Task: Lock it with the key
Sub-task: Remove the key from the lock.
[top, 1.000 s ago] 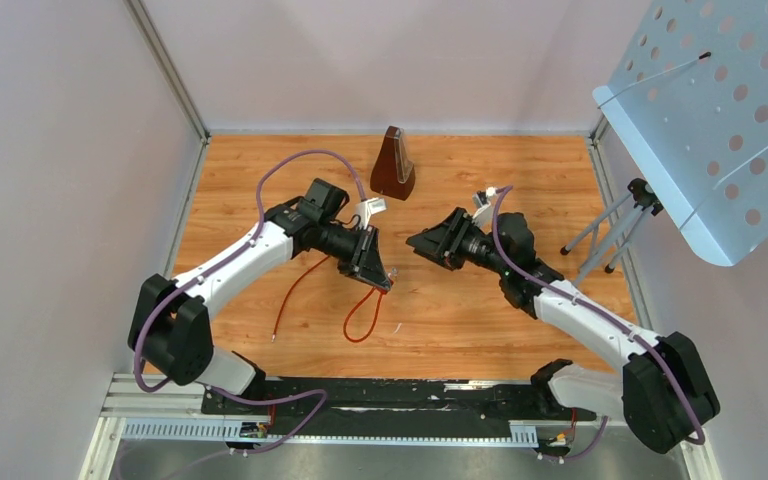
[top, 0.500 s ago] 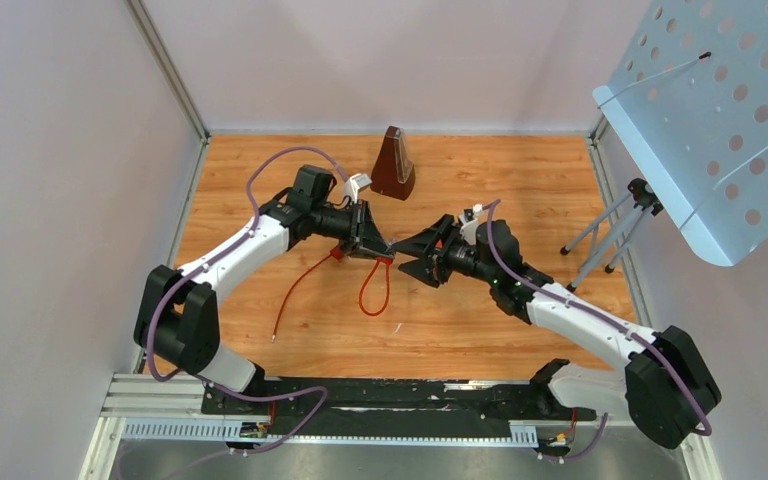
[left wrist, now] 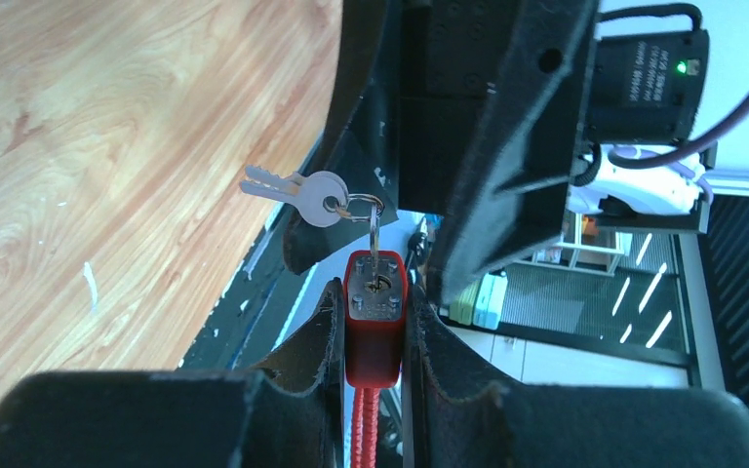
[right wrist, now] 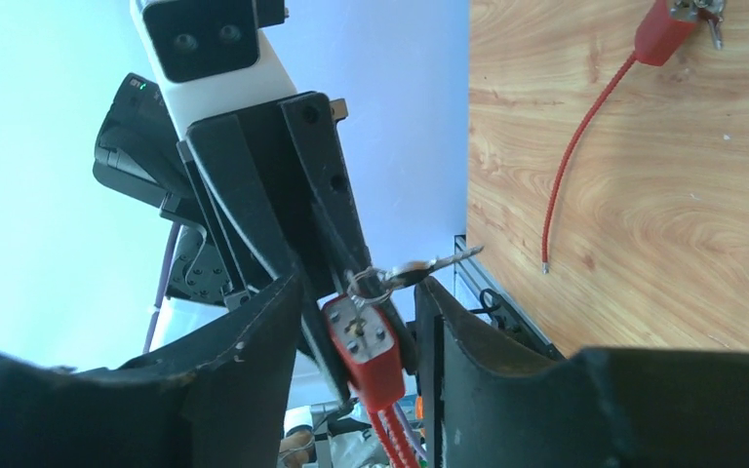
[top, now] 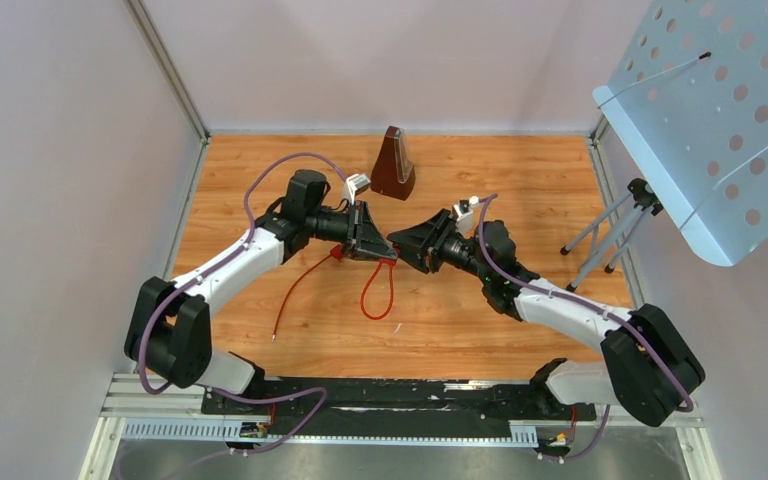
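Note:
My left gripper (left wrist: 373,302) is shut on a red padlock (left wrist: 374,327) and holds it above the table, its red cable loop (top: 375,295) hanging down. A key (left wrist: 374,244) sits in the padlock's keyhole, and a ring on it carries a spare key (left wrist: 288,190). My right gripper (right wrist: 359,288) is open and faces the left one. Its fingers stand either side of the padlock (right wrist: 363,353) and the dangling spare key (right wrist: 429,265) without touching them. In the top view the left gripper (top: 380,250) and right gripper (top: 401,246) meet tip to tip at the table's middle.
A second red cable (top: 300,285) with a red head (right wrist: 661,27) lies on the wooden table (top: 520,170) under the left arm. A brown metronome (top: 393,163) stands at the back. A perforated music stand (top: 705,120) on a tripod stands at the right edge.
My left gripper has lifted the padlock and turned a little. My right gripper has moved left until its open fingers flank the padlock and key.

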Robot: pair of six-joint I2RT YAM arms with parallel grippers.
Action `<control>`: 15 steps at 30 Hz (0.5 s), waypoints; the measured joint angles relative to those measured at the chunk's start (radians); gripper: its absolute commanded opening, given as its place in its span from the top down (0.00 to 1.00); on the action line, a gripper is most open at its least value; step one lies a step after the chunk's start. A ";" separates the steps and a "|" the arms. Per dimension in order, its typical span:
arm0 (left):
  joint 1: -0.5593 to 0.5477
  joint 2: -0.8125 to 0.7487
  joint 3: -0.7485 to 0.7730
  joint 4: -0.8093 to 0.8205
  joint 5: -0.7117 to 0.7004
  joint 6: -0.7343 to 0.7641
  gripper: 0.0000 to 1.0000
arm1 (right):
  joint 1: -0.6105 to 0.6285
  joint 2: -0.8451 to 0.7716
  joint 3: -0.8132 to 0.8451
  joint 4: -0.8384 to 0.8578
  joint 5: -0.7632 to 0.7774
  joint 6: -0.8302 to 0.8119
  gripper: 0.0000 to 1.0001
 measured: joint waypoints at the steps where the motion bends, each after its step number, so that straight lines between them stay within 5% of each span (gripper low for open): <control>1: 0.000 -0.005 0.000 0.008 0.006 -0.004 1.00 | 0.000 0.005 0.000 0.011 0.000 0.002 0.63; 15: -0.001 -0.026 -0.013 0.044 0.037 -0.019 1.00 | 0.000 0.036 0.000 0.129 -0.002 0.000 1.00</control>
